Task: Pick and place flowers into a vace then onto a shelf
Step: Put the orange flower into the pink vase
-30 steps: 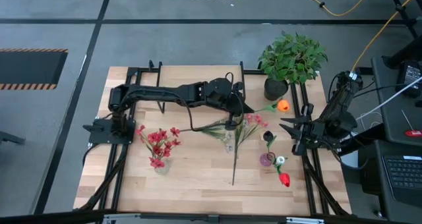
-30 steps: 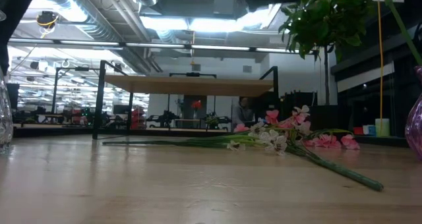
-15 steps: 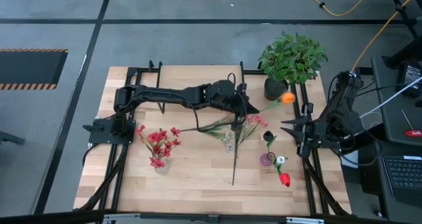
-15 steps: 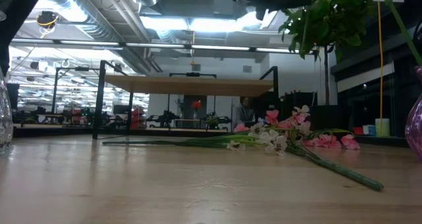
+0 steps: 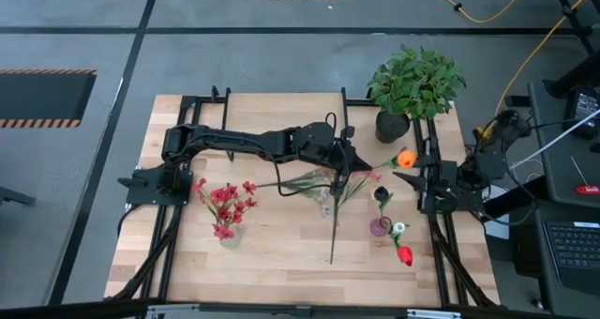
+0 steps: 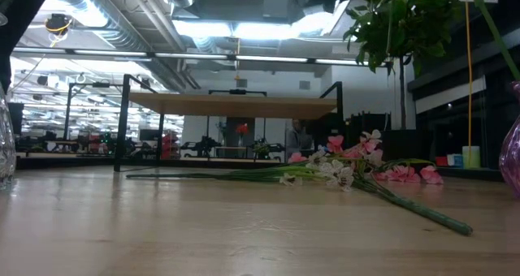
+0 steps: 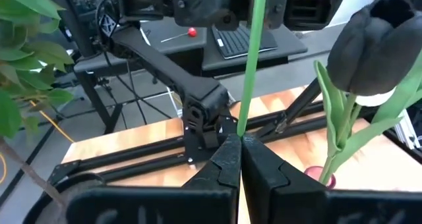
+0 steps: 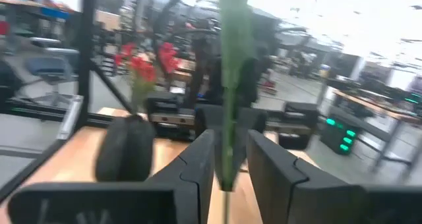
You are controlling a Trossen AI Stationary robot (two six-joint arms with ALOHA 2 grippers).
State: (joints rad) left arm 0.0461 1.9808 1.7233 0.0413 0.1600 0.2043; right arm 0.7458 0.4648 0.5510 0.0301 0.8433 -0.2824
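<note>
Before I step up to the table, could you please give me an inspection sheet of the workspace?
Surface: wooden tabletop, flat.
Job's things: orange flower held aloft; pink and white flowers lying loose; red flowers in a clear vase; dark tulip in a purple vase; shelf bare on top.
Clutter: potted plant.
Grippers: left gripper shut on the orange flower's stem; right gripper around a green stem.
Cables: yellow cable on the floor.
Surroundings: keyboard beside the table.

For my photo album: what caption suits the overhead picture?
Left gripper pinches the stem of an orange flower as the right gripper meets it.
</note>
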